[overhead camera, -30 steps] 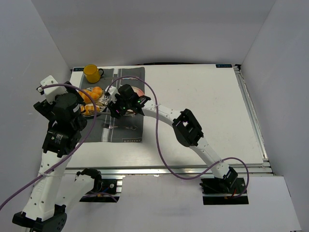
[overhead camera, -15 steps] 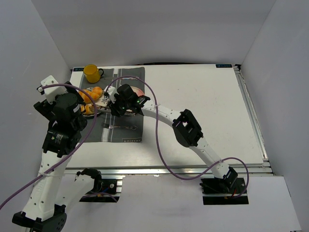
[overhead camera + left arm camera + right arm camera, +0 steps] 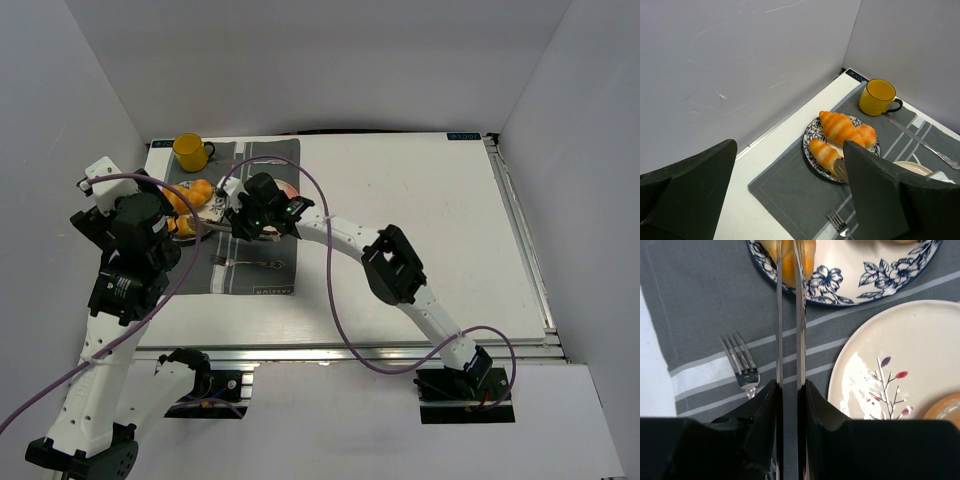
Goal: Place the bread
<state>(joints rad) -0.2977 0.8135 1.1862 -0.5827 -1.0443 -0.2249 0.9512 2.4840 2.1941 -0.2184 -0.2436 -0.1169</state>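
Observation:
Two striped long rolls (image 3: 840,127) (image 3: 824,154) and a round bun (image 3: 866,134) lie on a blue-patterned plate (image 3: 812,135). They show as an orange cluster in the top view (image 3: 190,192). My right gripper (image 3: 789,390) is shut on metal tongs (image 3: 800,315). The tong blades straddle the near end of the smaller roll (image 3: 789,260), and one tip (image 3: 840,169) touches it. My left gripper (image 3: 790,200) is open and empty, hovering above the placemat's left part. Another bun (image 3: 947,410) lies on a white plate (image 3: 900,370).
A yellow mug (image 3: 188,150) stands at the mat's far left corner. A fork (image 3: 740,365) and a knife (image 3: 925,145) lie on the grey placemat (image 3: 785,185). The enclosure's left wall is close to the plate.
The right gripper with the tongs has shifted very slightly by the blue plate. The left arm has not moved.

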